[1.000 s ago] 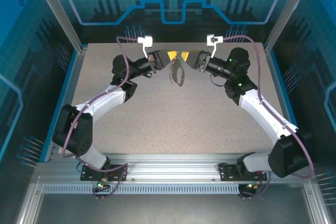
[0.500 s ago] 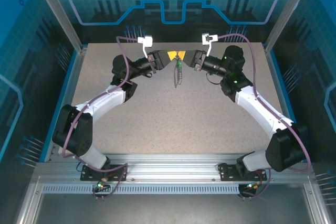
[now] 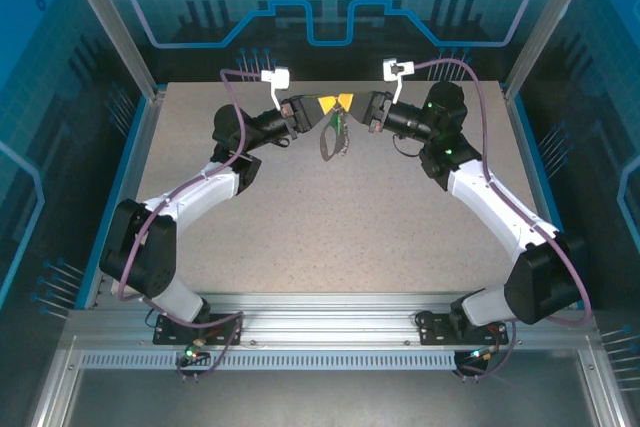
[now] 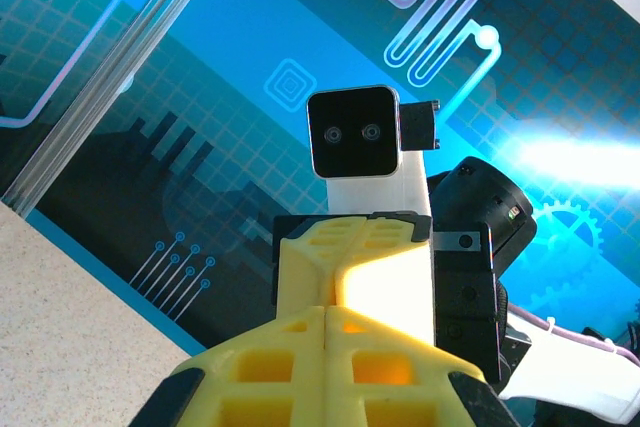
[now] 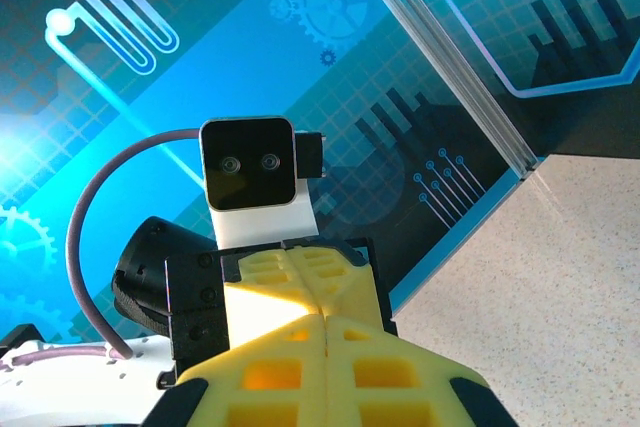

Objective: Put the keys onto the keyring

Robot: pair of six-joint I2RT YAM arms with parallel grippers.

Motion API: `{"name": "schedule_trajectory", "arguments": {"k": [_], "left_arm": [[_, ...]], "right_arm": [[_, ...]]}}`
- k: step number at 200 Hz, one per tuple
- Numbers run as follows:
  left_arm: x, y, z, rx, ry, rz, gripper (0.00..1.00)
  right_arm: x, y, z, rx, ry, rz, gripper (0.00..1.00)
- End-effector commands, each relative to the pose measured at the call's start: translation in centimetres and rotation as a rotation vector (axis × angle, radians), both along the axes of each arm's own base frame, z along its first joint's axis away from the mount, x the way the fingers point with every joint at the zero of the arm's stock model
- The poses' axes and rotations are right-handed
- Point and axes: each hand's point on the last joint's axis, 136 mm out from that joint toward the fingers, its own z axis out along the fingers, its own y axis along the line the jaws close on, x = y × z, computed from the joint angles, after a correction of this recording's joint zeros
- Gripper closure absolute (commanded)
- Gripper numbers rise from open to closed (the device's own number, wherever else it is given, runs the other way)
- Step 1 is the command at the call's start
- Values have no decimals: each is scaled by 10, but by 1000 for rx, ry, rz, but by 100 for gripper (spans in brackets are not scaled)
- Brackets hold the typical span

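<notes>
The keyring (image 3: 331, 144), a dark oval loop with a short beaded chain, hangs just below the spot where both grippers meet tip to tip at the far middle of the table. A small green key (image 3: 339, 126) shows against the top of the loop. My left gripper (image 3: 326, 105) is shut, and so is my right gripper (image 3: 346, 101); the loop dangles from their touching yellow fingertips. In the left wrist view my left gripper (image 4: 327, 309) is pressed shut against the right one's fingers (image 4: 385, 257). The right wrist view mirrors this, with my right gripper (image 5: 325, 317) shut. Ring and key are hidden in both wrist views.
The speckled beige table (image 3: 330, 237) stretches toward the arm bases at the near edge. A blue printed back wall (image 3: 320, 7) and metal frame posts (image 3: 530, 47) stand close behind the grippers. Purple cables loop off both wrists.
My right gripper has moved left and closed, its tips now against the left gripper's tips. The hanging keyring turned and swung slightly. The left arm has stayed put.
</notes>
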Motion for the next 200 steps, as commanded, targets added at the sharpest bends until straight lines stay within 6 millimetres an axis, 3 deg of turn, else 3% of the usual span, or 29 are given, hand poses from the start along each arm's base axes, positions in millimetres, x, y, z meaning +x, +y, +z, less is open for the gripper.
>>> {"name": "schedule_trajectory", "arguments": {"k": [1,29,65,81,109,142,160,200], "left_arm": [[-16,2,23,-31,-89,-7,100],[-16,2,23,-31,-91,-7,100],[-17,3,24,-30,-91,-6,100],[-17,3,24,-30,-92,-6,100],[-17,2,24,-30,-91,-7,100],[-19,1,25,-20,-94,-26,100],[-20,2,25,-10,-98,-41,79],[-19,12,25,20,-103,-67,58]], "right_arm": [[-13,12,5,-25,-30,82,99],[-14,12,0,-43,-19,89,86],[-14,11,-10,-48,1,81,85],[-14,10,-12,-49,5,75,86],[-14,9,-12,-51,0,75,100],[-13,8,-11,-103,-9,83,100],[-14,5,-9,-156,-27,88,100],[-15,-2,-13,-268,-56,139,100]]}}
